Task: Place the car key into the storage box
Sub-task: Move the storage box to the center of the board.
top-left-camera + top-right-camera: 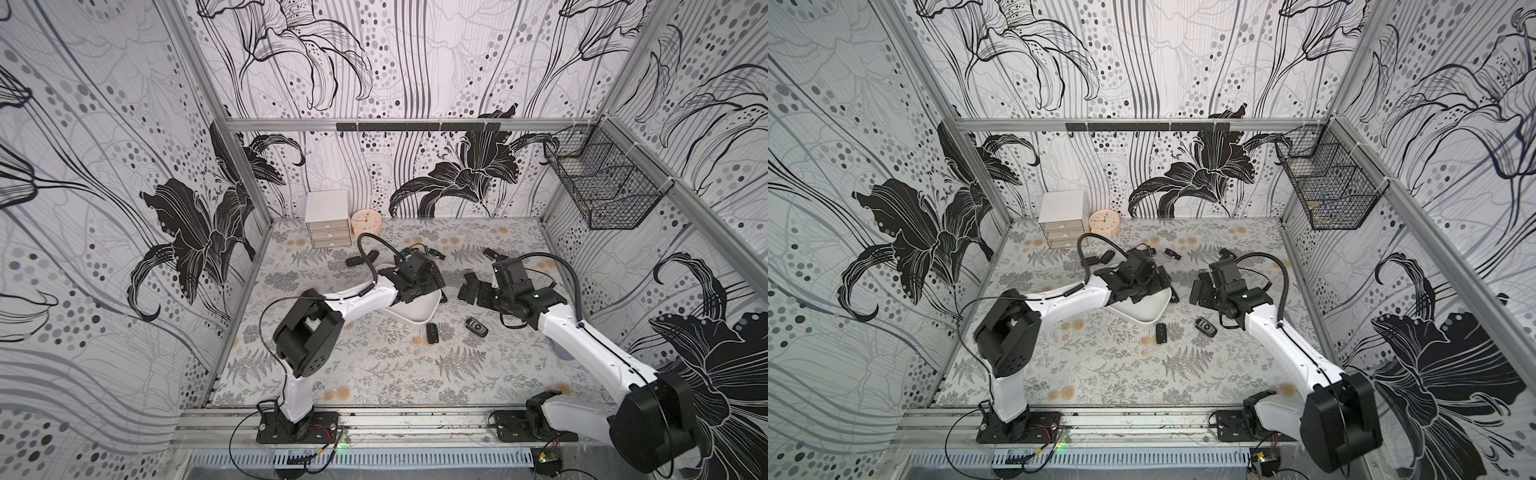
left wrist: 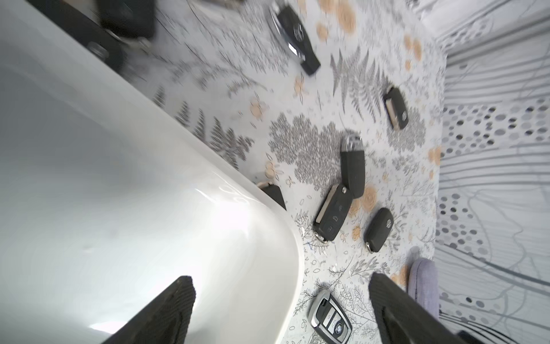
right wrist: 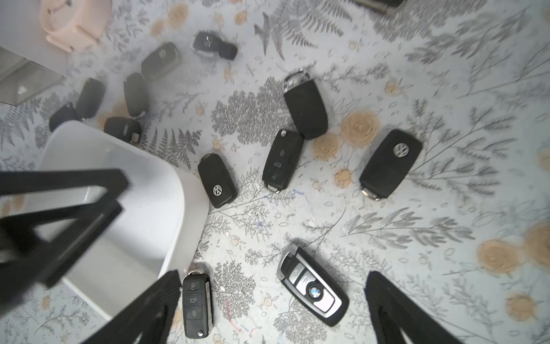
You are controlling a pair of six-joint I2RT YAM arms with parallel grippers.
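Car key (image 3: 312,290), the silver-faced one, lies flat on the tabletop (image 3: 416,238) just beside the storage box (image 1: 415,311), not in it. My left claw (image 2: 279,278) hangs over the box's rim, spread wide and empty. I judge it could block a drop there. The key's long axis runs diagonally, with the silver-capped end turned toward the box. My right claw (image 3: 272,274) hovers above it, wide open and holding nothing. If it closes askew, it could snag the black flip key (image 3: 195,303) beside one finger.
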